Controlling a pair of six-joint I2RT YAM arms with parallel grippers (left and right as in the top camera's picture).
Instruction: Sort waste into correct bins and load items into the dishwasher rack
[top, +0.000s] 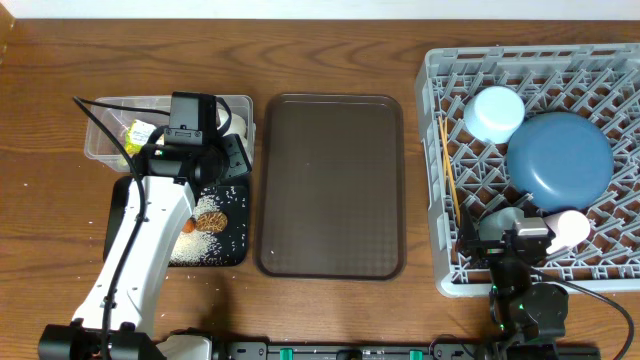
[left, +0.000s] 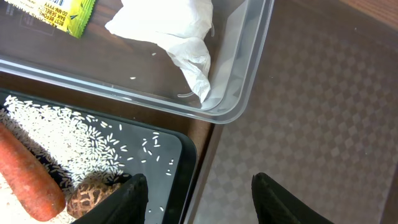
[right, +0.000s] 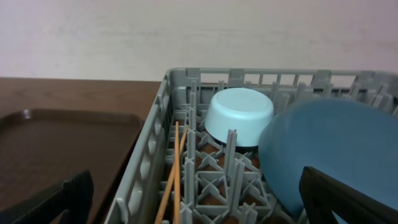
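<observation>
Left gripper (left: 198, 186) spread, empty, at 9 o'clock above black tray (left: 177, 155) holding carrot (left: 25, 177) and rice (left: 68, 130), napkin (left: 177, 34) in clear tub (left: 249, 68), right gripper (right: 196, 186) spread wide at 4 o'clock over rack (right: 149, 155) holding plate (right: 336, 149), chopsticks (right: 176, 168)

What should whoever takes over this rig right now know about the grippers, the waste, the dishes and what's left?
Left gripper: open, empty, over a corner of the black tray, beside the clear tub.
Right gripper: open, empty, at the near edge of the dishwasher rack.
Tub holds napkin and snack wrapper.
Tray holds carrot, biscuit piece, rice.
Rack holds blue plate, light-blue cup, chopsticks, pink cup; a pale shape by the right arm may be the bowl.
Done: sorting and loading, apparently. Left: confirm the bowl, pull both arms back.
</observation>
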